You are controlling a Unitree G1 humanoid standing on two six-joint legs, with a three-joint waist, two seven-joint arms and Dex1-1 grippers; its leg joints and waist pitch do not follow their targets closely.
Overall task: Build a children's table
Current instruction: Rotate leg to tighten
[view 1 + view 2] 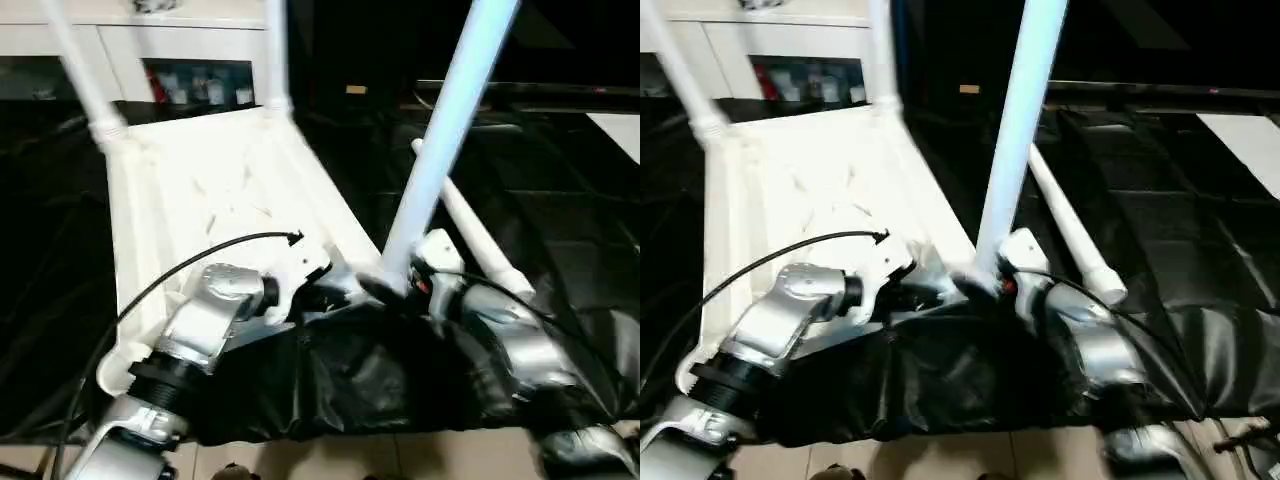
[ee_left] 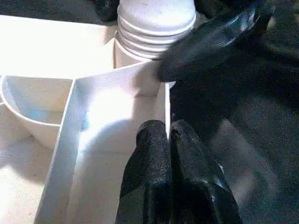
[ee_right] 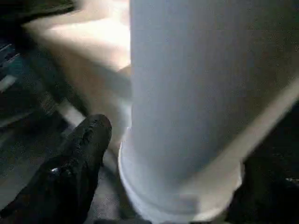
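From the left eye view, the large white plastic rectangular table top (image 1: 220,190) lies upside down on black sheeting (image 1: 380,385), ribbed underside up, with two white tapered tube legs already standing in its far corner sockets, one at the far left (image 1: 85,75) and one at the far right (image 1: 277,55). A third white tube leg (image 1: 445,140) rises tilted from the near right corner, and the right gripper (image 1: 395,285) closes around its base; a fourth white leg (image 1: 480,235) lies loose on the sheeting just beside it. The left gripper (image 1: 310,270) sits at the top's near edge, a black cable (image 1: 190,262) arcing over its silver forearm. In the right eye view, a white cabinet (image 1: 770,40) stands beyond the table. In the left wrist view, the left gripper's two black fingers (image 2: 154,168) are pressed together, pinching a thin white rib (image 2: 167,105) of the underside, with the third leg's ridged end (image 2: 156,25) seated in the corner socket ahead and a right finger (image 2: 210,42) near it. In the right wrist view, one black finger (image 3: 79,158) stands just clear of the leg's flared collar (image 3: 177,186).
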